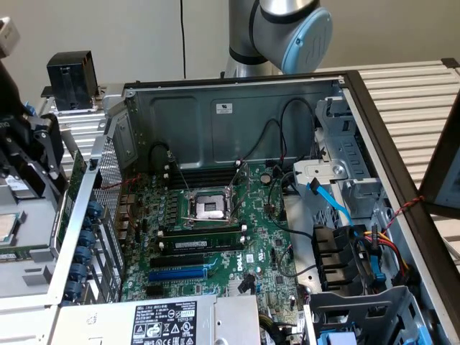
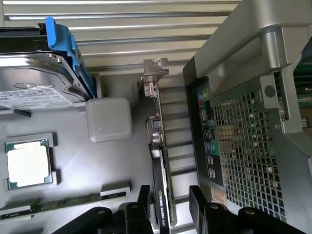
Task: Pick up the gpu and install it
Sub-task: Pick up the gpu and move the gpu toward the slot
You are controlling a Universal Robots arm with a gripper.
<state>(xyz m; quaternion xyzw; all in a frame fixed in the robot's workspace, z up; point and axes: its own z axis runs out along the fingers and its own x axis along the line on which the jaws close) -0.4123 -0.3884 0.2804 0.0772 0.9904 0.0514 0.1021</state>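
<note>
Black gripper [image 2: 169, 191] hangs at the exterior view's left, outside the case [image 1: 237, 108], jaws spread wide, one finger either side of the gpu [image 2: 159, 161], not clamped. gpu stands on edge beside the grey tray [image 2: 112, 165] with the CPU [image 2: 28, 163], near the perforated rear panel [image 2: 243, 141]. Motherboard [image 1: 208, 237] lies further right.

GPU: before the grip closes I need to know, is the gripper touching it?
Cannot tell. Wrist view: open gripper straddles the gpu; one finger stands clear, the other too close to judge.
</note>
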